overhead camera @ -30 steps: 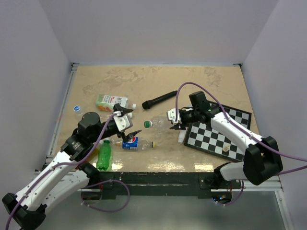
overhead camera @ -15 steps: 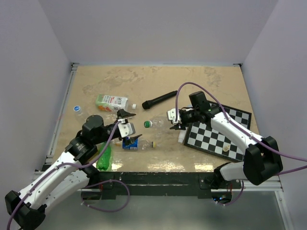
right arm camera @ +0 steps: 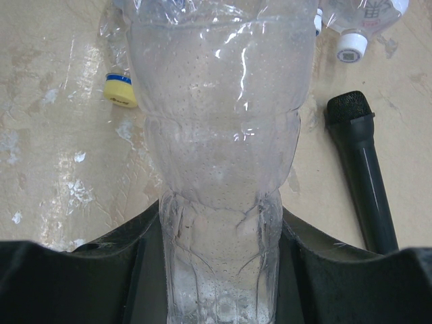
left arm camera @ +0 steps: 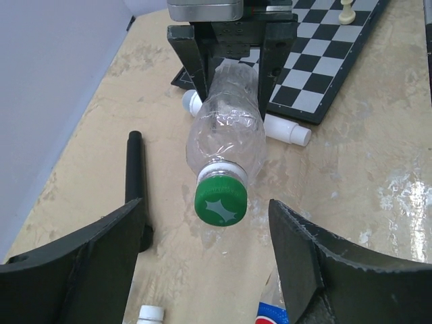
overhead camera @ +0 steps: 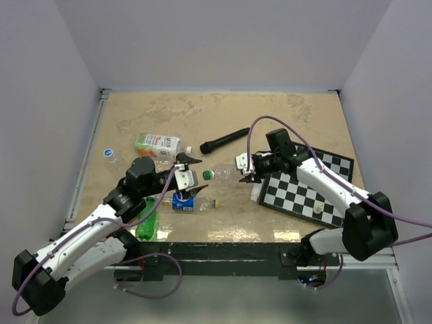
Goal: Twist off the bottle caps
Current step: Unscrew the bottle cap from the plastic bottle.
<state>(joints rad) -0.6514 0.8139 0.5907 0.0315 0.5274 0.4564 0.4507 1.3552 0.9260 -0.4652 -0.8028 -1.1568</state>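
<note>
A clear crinkled bottle [overhead camera: 227, 171] hangs level above the table, its base squeezed in my right gripper [overhead camera: 244, 169]. The right wrist view shows the bottle [right arm camera: 223, 128] pinched between that gripper's [right arm camera: 221, 270] dark jaws. The bottle's green cap [overhead camera: 208, 174] points left at my left gripper [overhead camera: 193, 177]. In the left wrist view the green cap [left arm camera: 221, 201] sits between the tips of the left gripper [left arm camera: 206, 217]; the jaws are open, with a gap on both sides. The bottle [left arm camera: 229, 128] runs back from it.
Below the left gripper lie a Pepsi-labelled bottle [overhead camera: 183, 201] with a yellow cap [overhead camera: 217, 203] and a green bottle [overhead camera: 147, 219]. A labelled juice bottle, a blue cap [overhead camera: 107, 152], a black microphone [overhead camera: 224, 140] and a chessboard [overhead camera: 307, 189] lie around.
My left arm has moved right, bringing its gripper up around the green cap, and its jaws have narrowed. The right gripper and the bottle have stayed still.
</note>
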